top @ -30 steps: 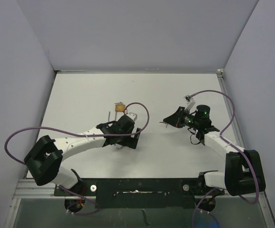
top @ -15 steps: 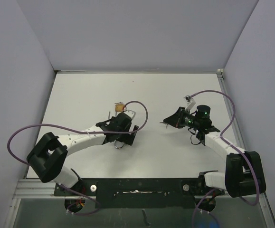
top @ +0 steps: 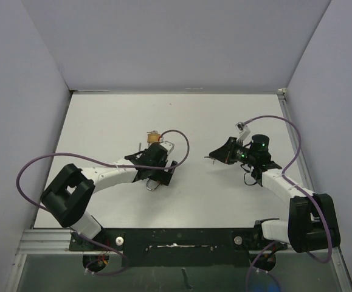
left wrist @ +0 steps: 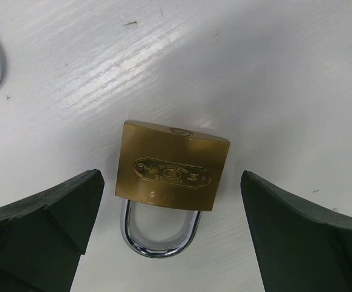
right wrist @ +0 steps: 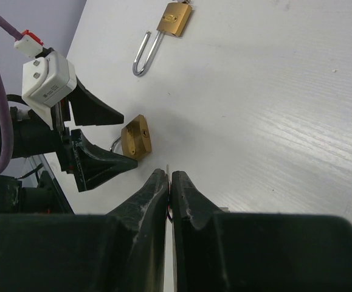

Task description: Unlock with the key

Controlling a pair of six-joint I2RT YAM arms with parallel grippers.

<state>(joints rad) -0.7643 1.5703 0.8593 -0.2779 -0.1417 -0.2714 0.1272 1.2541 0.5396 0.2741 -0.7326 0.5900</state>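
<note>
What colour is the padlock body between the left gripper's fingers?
Brass gold padlock body, best seen from the left wrist.

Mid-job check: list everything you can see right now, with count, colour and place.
short-shackle padlock: 1, brass with chrome shackle, flat on the table between the left fingers, touching neither
long-shackle padlock: 1, brass and chrome, on the table just beyond the first
key: 1, thin metal blade, pinched by the right gripper
table: 1, white
cables: 2, purple, one per arm
left gripper: 1, black, open, straddling the short-shackle padlock
right gripper: 1, black, shut on the key
</note>
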